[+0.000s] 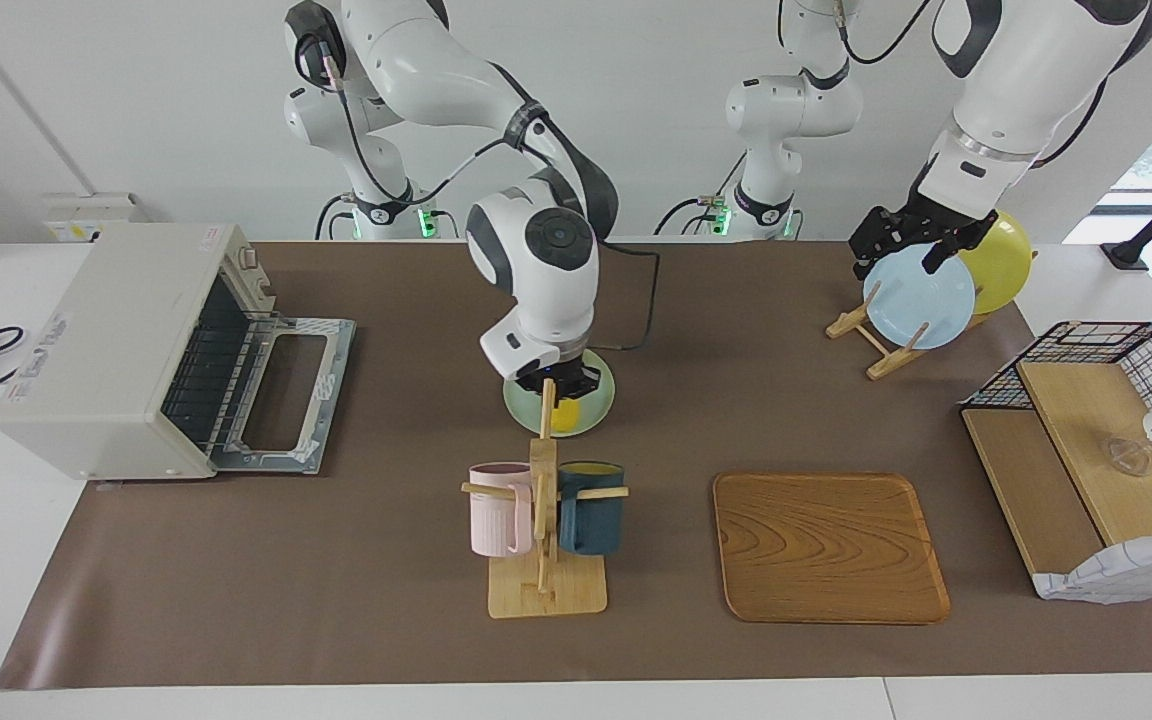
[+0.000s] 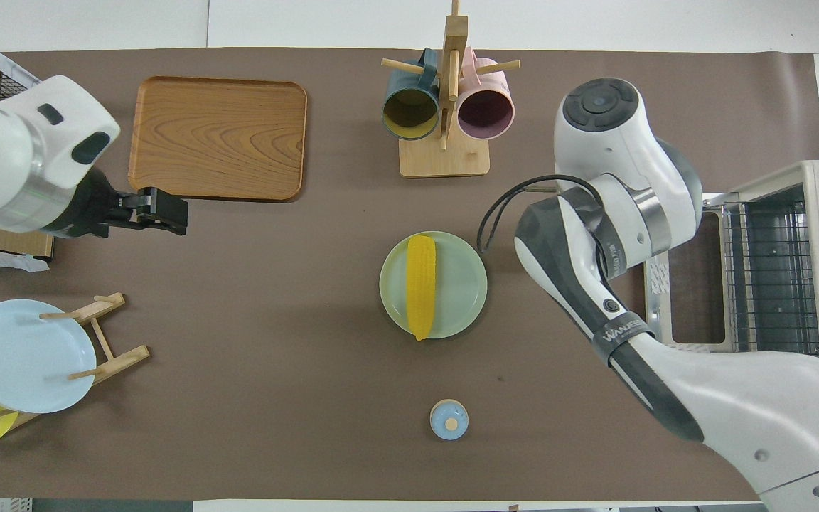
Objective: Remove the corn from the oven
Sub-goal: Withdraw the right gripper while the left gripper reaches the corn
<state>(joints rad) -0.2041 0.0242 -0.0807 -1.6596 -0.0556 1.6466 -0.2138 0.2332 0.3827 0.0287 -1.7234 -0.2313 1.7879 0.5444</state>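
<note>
The corn [image 2: 421, 286] lies on a pale green plate [image 2: 463, 284] at the middle of the table, free of any gripper; in the facing view only a bit of the corn [image 1: 566, 417] shows under the hand. The oven [image 1: 106, 350] stands at the right arm's end, its door [image 1: 286, 392] folded down open and its wire rack [image 2: 772, 270] bare. My right gripper [image 1: 568, 388] hangs raised over the table between the plate and the oven door; its own wrist hides it in the overhead view. My left gripper [image 1: 898, 262] waits, open and empty, over the table near the wooden tray.
A mug tree [image 1: 543, 520] with a pink and a dark blue mug stands farther from the robots than the plate. A wooden tray [image 1: 829, 547], a rack with a blue plate [image 1: 918, 300] and a yellow one, a wire shelf [image 1: 1086, 440] and a small blue lid [image 2: 448, 419] are around.
</note>
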